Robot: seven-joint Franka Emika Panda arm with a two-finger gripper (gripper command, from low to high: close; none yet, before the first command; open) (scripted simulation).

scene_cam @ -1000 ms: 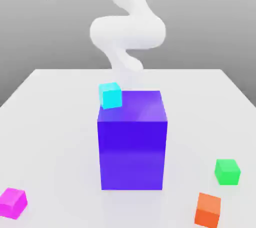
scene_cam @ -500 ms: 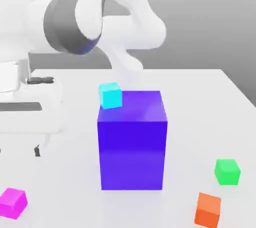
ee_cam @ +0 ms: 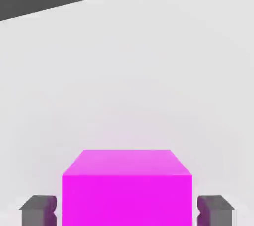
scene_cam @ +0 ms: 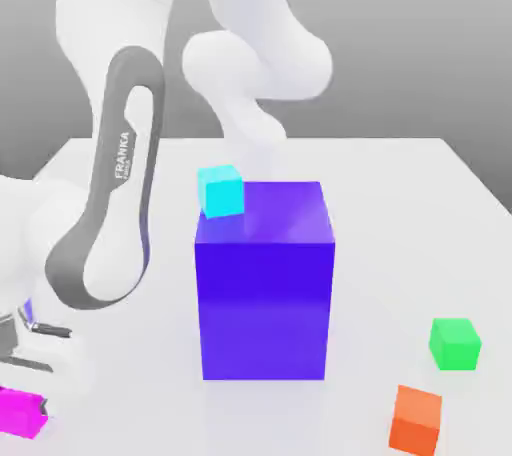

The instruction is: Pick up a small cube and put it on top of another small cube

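Straddling magenta cube (ee_cam: 127, 200) | fingers (ee_cam: 38, 212) wide, slim gap each side | cyan cube (scene_cam: 221, 191) atop blue block (scene_cam: 264, 309)

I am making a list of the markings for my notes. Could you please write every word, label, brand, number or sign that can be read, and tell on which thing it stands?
"FRANKA": on the dark grey band of the white robot arm, in the exterior view.
Beside it, a second, smaller line of text: too small to read.
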